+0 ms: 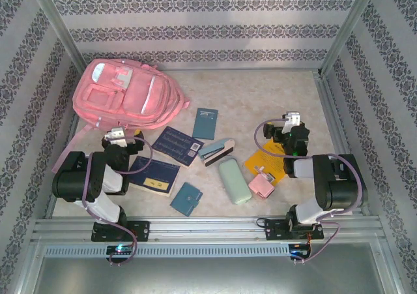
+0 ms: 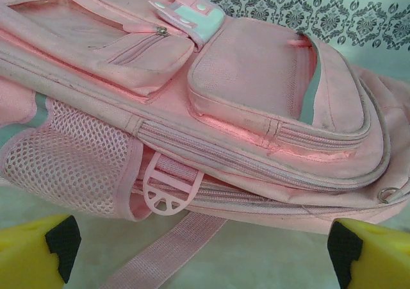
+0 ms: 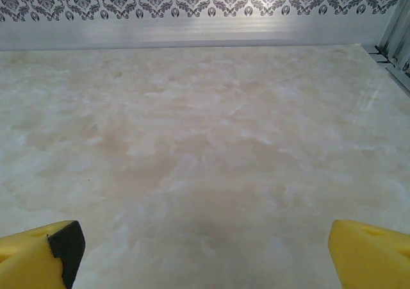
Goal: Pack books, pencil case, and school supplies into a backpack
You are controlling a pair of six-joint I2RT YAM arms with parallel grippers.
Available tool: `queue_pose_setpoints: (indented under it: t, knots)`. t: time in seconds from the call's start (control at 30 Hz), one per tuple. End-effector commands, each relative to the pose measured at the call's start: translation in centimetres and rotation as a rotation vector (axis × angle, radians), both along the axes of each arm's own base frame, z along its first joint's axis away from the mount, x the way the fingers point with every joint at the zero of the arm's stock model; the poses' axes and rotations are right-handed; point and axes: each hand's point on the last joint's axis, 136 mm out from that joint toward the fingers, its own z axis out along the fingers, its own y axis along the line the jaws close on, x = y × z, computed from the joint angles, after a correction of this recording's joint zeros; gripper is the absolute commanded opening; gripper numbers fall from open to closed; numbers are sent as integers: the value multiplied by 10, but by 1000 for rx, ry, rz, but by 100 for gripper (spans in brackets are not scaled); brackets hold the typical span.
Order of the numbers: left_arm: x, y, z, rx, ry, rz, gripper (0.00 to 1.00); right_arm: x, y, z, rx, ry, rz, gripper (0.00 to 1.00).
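My left end effector (image 2: 202, 250) hangs with its yellow fingers (image 2: 29, 257) spread wide and nothing between them, just short of the pink backpack (image 2: 256, 90) lying on the pale surface (image 2: 275, 254), its mesh pocket (image 2: 70, 161) and a strap (image 2: 170, 247) nearest me.

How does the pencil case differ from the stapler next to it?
The pencil case is plain pale mint with rounded ends; the stapler is a teal-and-brown wedge. The pencil case runs near-to-far; the stapler lies crosswise beyond it. Both rest on the table.
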Motion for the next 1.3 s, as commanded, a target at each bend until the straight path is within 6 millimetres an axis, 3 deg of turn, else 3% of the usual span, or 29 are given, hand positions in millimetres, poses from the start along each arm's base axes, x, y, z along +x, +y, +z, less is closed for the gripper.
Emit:
queue_pose_setpoints:
  t: [0.0,0.93,1.1,1.2,1.27]
  knots:
    - [-2,2,9,-18,-43,3,100,1,0,4,8,-16,7,98]
    - [0,-1,10,-11,-46,-13,100,1,2,5,7,-21,17,98]
    - [-8,-1,31,14,-91,2,100,-14,-1,24,-43,-29,-36,98]
    - [-13,1,53,21,-108,19,100,-13,2,62,-31,-69,-41,98]
    - [-16,-10,75,47,-192,-26,100,-19,9,86,12,-104,-63,98]
